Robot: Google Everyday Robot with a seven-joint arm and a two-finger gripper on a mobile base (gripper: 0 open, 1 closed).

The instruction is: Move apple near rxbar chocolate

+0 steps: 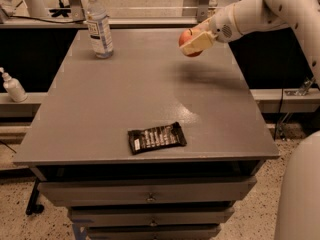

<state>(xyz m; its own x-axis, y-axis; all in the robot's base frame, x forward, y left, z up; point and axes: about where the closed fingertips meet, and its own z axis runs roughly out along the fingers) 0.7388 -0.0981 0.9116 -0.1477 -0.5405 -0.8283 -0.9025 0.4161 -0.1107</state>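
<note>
The gripper (193, 42) clasps the apple (185, 36) above the table's (90, 119) far right; the rxbar chocolate (156, 137) lies by the front edge, well apart.

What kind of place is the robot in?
Probably a lab or workshop, not a home. There is a grey table with drawers underneath, a speckled hard floor, and a pump bottle on a side ledge. The gripper holds the apple above the table's far right part.

Glossy apple (186, 37) in smooth plastic claw (194, 43) abv matt grey table (125, 94); rxbar chocolate (156, 137) wrapper shiny.
</note>
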